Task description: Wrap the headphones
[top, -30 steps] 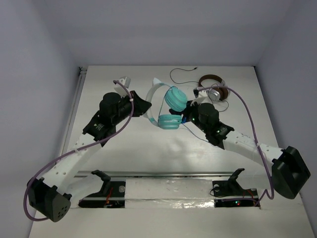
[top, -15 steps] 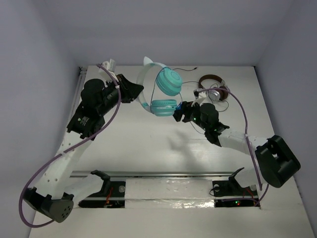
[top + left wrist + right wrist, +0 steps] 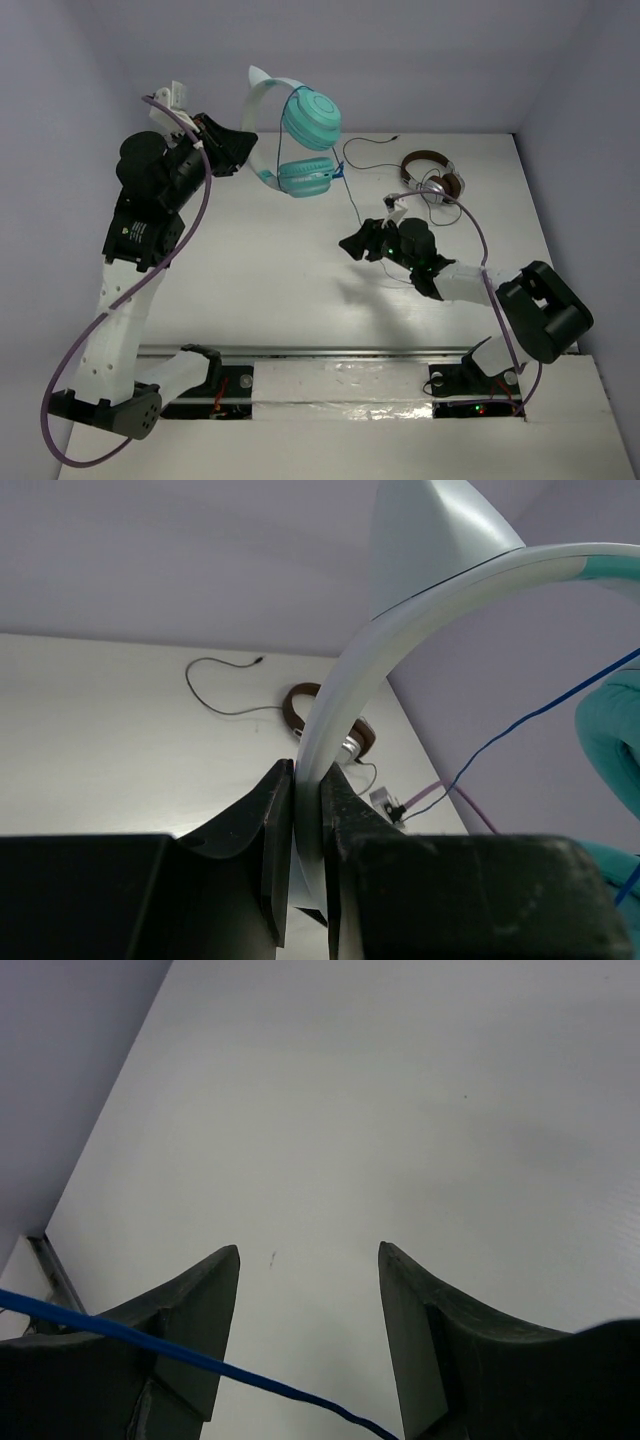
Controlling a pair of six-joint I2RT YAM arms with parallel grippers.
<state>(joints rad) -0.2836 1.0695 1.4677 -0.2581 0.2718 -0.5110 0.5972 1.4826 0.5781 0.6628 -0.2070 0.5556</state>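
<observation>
The teal headphones (image 3: 308, 118) hang in the air above the table's back left, one cup above the other. My left gripper (image 3: 240, 150) is shut on their white headband (image 3: 345, 670), which is clamped between the jaws in the left wrist view. A teal cup (image 3: 612, 725) shows at that view's right edge. The thin blue cable (image 3: 352, 203) runs down from the lower cup toward my right gripper (image 3: 352, 243). That gripper (image 3: 308, 1252) is open just above the table. The cable (image 3: 200, 1360) crosses in front of its left finger and lies between the jaws near their base, not gripped.
The brown-and-silver headphones (image 3: 432, 176) with a black cable (image 3: 365, 158) lie at the back right of the white table (image 3: 260, 290); they also show in the left wrist view (image 3: 330, 725). Grey walls close in the back and sides.
My left arm has lifted the teal headphones up and to the left, off the table. My right gripper has lowered toward the table, with the cable trailing to it.
</observation>
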